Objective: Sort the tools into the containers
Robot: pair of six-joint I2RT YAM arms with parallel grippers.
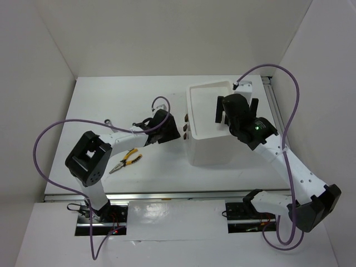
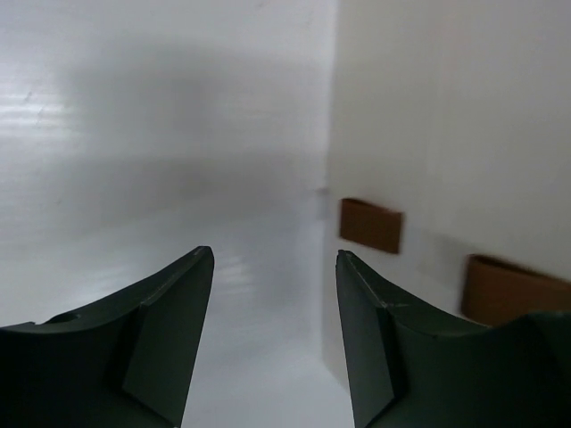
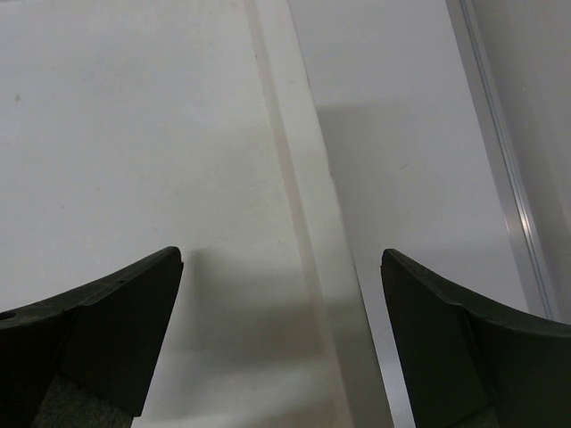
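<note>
The white table (image 1: 111, 100) carries the white box unit (image 1: 214, 147) toward its 3 o'clock side. My right claw (image 3: 281, 259) hangs over the 3 o'clock rim of the top tray (image 1: 194, 105), jaws spread wide with nothing between them. My left claw (image 2: 275, 254) sits at the box's 9 o'clock face, jaws parted and empty. The yellow-black pliers (image 1: 125, 160) lie on the table at the box's 8 o'clock. The brown drawer handles (image 2: 370, 225) are at my left claw's 2 o'clock.

The box (image 1: 214, 150) is smooth white plastic, its handles (image 2: 370, 225) matt brown. The counter (image 1: 111, 100) has a faint sheen. Left hand (image 2: 275, 263) and right hand (image 3: 282, 259): matt dark plastic.
</note>
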